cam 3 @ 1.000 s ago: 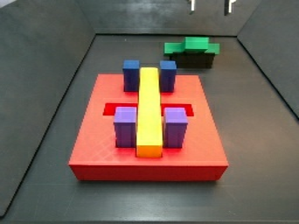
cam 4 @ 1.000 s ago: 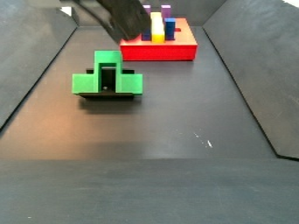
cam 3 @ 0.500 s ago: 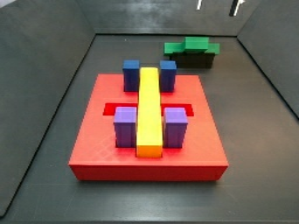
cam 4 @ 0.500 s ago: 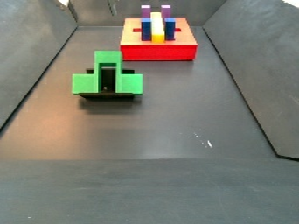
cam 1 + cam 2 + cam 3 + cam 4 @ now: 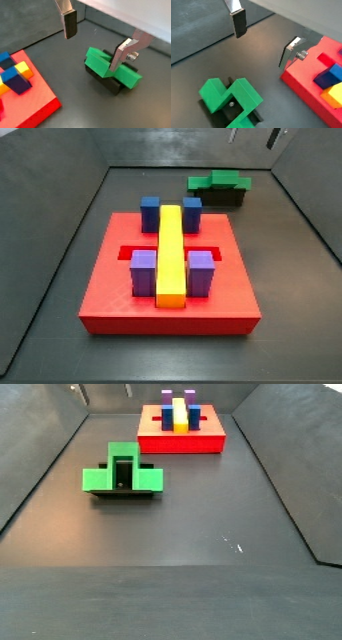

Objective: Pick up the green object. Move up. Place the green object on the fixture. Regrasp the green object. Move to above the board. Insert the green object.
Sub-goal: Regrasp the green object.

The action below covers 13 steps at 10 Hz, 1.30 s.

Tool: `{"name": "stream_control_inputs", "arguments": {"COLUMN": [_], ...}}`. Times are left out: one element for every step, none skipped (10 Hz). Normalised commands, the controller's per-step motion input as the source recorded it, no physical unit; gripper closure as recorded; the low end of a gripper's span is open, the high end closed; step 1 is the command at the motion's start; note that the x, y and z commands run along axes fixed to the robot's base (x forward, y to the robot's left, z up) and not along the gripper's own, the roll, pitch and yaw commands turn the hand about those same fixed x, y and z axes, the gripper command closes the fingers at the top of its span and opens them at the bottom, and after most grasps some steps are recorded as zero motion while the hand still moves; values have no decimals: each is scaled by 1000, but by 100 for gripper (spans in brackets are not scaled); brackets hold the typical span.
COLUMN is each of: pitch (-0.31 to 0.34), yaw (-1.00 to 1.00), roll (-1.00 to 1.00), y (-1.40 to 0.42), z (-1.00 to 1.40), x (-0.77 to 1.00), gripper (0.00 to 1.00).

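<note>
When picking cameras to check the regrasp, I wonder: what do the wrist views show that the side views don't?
Only the wrist views: the gripper, jaws open and empty, close over the green piece. Only the side views: the whole red board with its yellow bar and all four blocks; of the gripper, slivers at most. Both: the green piece resting on the black fixture, apart from the board.

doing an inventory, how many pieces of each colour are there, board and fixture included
green object: 1, on the fixture
black fixture: 1
red board: 1
yellow bar: 1
blue blocks: 2
purple blocks: 2
total: 8
The hand is open above the green object, holding nothing.
</note>
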Motion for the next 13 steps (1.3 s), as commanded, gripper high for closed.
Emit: {"name": "stream_control_inputs", "arguments": {"pitch": [283,320,337,357,371,391,360,329,314,311,223,166,103], "yaw": [0,0,0,-17,-40,-117,-377,-500,-537,-529,-549,-511,-329], "roll": [1000,1000,1000,1000,1000,1000,1000,874,806,700,503,363,246], "y": [-251,-240,-237,-217,-211,-200,-63,-29,-31,-80,-209,-200,-106], "z": [34,43,49,49,43,14,-14,-109,-111,-123,-146,-151,-160], "x": [157,151,140,157,169,214,100,31,29,97,171,211,103], "gripper": [0,0,0,0,0,0,0,0,0,0,0,0,0]}}
